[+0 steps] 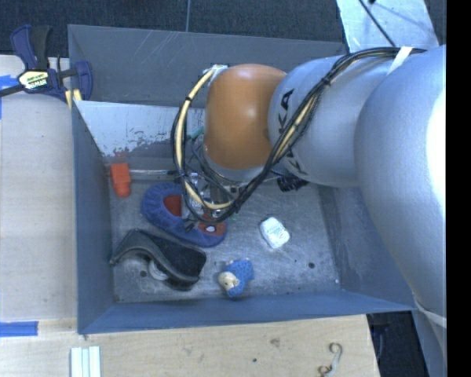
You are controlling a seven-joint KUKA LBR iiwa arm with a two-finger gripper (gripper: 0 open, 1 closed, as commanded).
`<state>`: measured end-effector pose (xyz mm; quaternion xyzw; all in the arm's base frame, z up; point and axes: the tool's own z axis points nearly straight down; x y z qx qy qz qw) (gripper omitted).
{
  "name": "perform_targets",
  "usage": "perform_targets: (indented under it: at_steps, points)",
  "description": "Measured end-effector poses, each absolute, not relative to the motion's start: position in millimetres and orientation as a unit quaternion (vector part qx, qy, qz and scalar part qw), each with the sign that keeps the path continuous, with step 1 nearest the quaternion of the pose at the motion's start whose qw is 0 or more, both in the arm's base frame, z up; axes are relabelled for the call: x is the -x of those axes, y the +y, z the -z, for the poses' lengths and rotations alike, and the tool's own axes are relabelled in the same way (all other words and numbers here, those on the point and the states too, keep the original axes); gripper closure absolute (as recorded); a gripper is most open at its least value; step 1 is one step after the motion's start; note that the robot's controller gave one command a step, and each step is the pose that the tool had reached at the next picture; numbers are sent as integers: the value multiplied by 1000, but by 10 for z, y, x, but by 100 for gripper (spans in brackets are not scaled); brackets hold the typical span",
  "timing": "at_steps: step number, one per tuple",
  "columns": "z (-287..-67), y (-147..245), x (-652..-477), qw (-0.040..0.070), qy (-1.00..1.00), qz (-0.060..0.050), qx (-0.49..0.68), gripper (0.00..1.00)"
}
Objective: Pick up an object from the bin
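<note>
**Position.** The end effector [204,210] is low inside the bin [90,210]. It sits at the right end of a blue soft item with a red patch [163,208], which lies left of the floor's centre. The orange wrist cover [235,116] and the cables [190,144] hide the tip. It cannot be told whether the end effector is wide, narrow or closed on anything. Contact with the blue soft item looks likely but is not confirmed.

**Neighbouring items.**
- A dark curved item [161,256] lies just on the near side of the blue one, touching or overlapping its edge.
- A small orange block [121,179] stands to the far left, by the wall.
- A small white item [274,232] lies to the right, apart.
- A small blue-and-tan item [235,277] rests close to the near wall.

**Hazards.**
- Slip: the blue soft item probably folds. A grasp on one edge only may let it slide out on the lift.
- Double pick: the dark curved item adjoins the target and may be dragged or lifted with it.
- Snag: the cable loops hang close to the contents and may catch on an item.
- Unverified grasp: with the tip hidden, an empty closure may go unnoticed.
</note>
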<state>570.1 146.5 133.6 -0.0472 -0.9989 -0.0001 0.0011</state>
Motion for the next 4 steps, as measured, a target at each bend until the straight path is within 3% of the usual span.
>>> perform_targets:
  at_steps: [1, 2, 3, 4]
  points:
    - [-1004, 1691, -5431, -1, -999, 0, 54, 100]
    - [-2346, 1706, -4939, -4, -985, 1, -172, 100]
    - [-1590, 1535, -4912, 2, -994, -1, -105, 100]
    - [-1245, 1463, -5177, 0, -1000, 0, -32, 100]
